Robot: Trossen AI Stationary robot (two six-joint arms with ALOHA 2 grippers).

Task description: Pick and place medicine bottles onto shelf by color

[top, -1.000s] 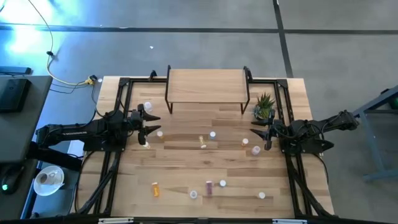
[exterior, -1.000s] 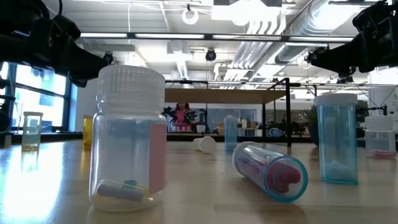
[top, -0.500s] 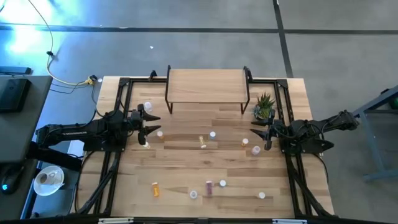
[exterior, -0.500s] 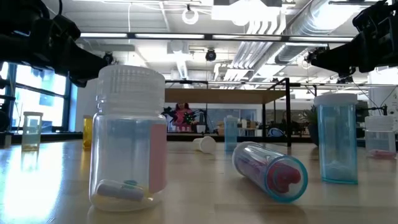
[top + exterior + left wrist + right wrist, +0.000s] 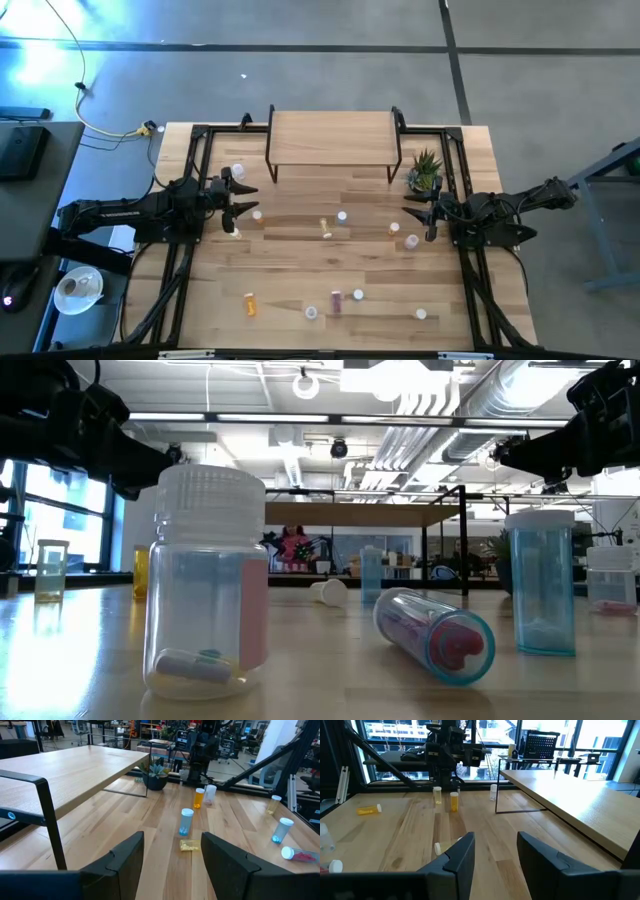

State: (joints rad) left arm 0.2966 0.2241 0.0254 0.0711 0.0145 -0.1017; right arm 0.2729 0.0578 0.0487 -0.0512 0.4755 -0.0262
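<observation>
Medicine bottles stand and lie scattered over the wooden table: a yellow one [image 5: 325, 227] lies at mid-table beside an upright bluish one [image 5: 342, 216], with an orange one [image 5: 394, 229], a purple one [image 5: 336, 301] and a clear one [image 5: 238, 172] elsewhere. The shelf [image 5: 330, 140] stands at the far edge on black legs, its top bare. My left gripper [image 5: 247, 199] is open and empty at the left, above the table. My right gripper [image 5: 412, 206] is open and empty at the right. The left wrist view shows the bluish bottle [image 5: 186, 821] and the yellow one [image 5: 189, 845] ahead of the open fingers [image 5: 172, 855]. The right wrist view shows open fingers [image 5: 495, 855].
A small green potted plant [image 5: 425, 172] stands by the shelf's right legs. More bottles are near the front edge, among them an orange one [image 5: 250, 303] and a white-capped one [image 5: 421, 314]. In the low view a clear bottle [image 5: 205, 590] stands close, beside a lying bottle [image 5: 435, 632].
</observation>
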